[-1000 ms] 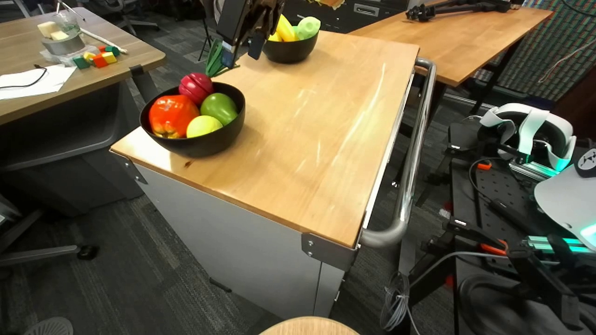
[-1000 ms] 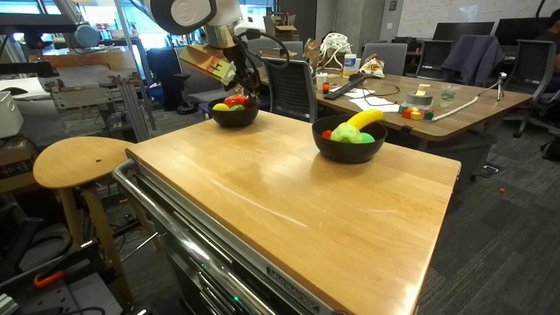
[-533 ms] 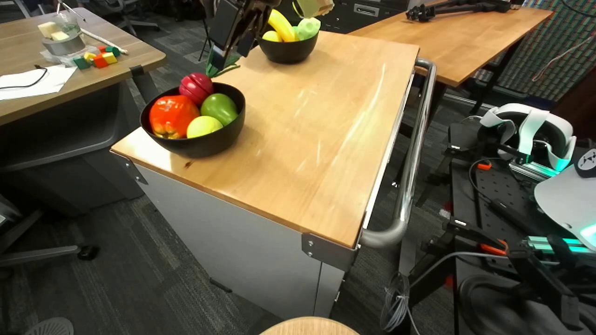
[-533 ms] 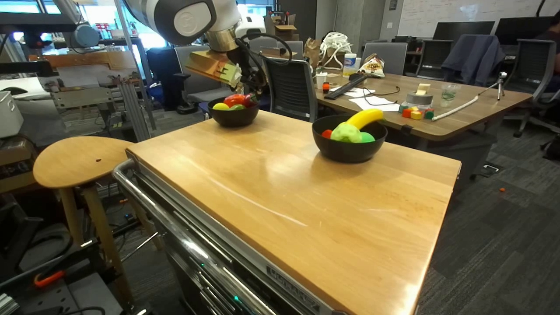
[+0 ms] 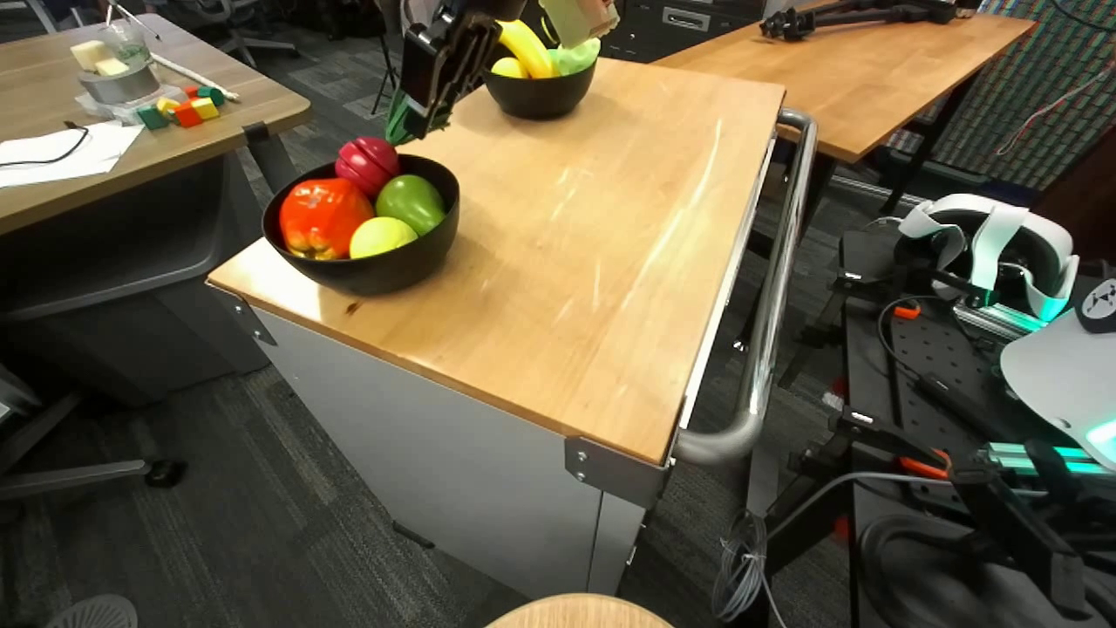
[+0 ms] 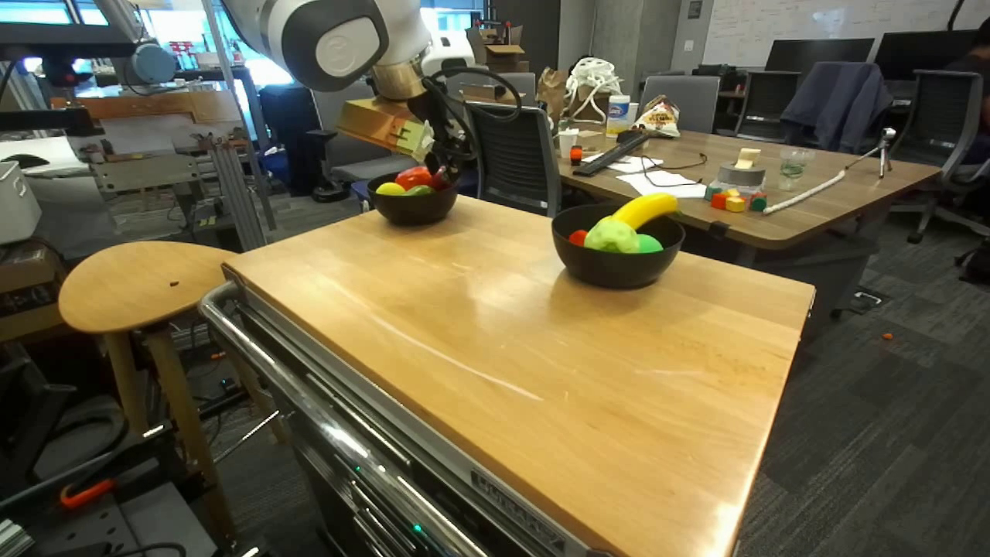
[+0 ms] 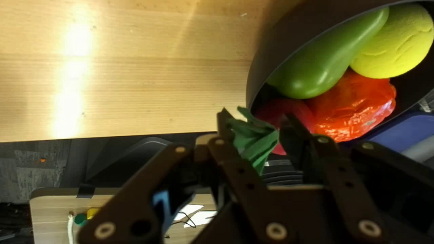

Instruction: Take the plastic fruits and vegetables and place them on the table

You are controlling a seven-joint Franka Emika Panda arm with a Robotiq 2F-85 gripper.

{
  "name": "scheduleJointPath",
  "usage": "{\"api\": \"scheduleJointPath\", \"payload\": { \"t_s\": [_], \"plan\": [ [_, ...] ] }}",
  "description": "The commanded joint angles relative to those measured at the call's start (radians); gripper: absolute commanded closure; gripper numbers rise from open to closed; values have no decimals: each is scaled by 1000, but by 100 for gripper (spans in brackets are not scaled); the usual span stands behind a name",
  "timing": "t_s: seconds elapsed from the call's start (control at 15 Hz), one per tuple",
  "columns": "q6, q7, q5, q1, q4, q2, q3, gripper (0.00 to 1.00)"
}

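A black bowl (image 5: 384,277) on the wooden table (image 5: 558,288) holds a red vegetable (image 5: 367,166) with green leaves (image 7: 252,139), an orange-red fruit (image 5: 324,218), a green pear-shaped one (image 5: 410,205) and a yellow one (image 5: 382,236). My gripper (image 7: 256,123) is at the leaves, which stick out past the bowl's rim. In the wrist view the leaves lie between the fingers, near the left one, and a gap shows by the right finger, so the jaws stand partly open. A second black bowl (image 6: 616,267) contains a banana (image 6: 646,209), a pale green piece (image 6: 612,236) and others partly hidden.
A steel handle bar (image 5: 776,305) runs along one table side. Beyond the bowls stands a desk (image 6: 804,178) with blocks, papers and a tape roll. A round wooden stool (image 6: 147,282) is beside the table.
The gripper has shifted toward the red vegetable's leaves and come lower over the last half second. Its fingers have moved closer together around the leaves. Both bowls have stayed where they were.
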Motion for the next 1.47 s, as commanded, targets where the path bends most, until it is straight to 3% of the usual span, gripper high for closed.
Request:
{"api": "scheduleJointPath", "payload": {
  "t_s": [0.0,0.07,0.13,0.53,0.73,0.93,1.13,1.4],
  "plan": [
    [17,5,-13,5,25,12,-6,87],
    [6,8,-8,3,25,8,-6,96],
    [-8,6,6,-2,24,2,-1,99],
    [-126,-87,204,-51,-4,-98,78,99],
    [-216,-202,355,-62,-62,-240,115,99],
    [-332,-303,471,-44,-125,-400,103,99],
    [-503,-247,418,18,-207,-560,19,99],
    [-639,-134,297,44,-267,-622,-14,99]
  ]
}}
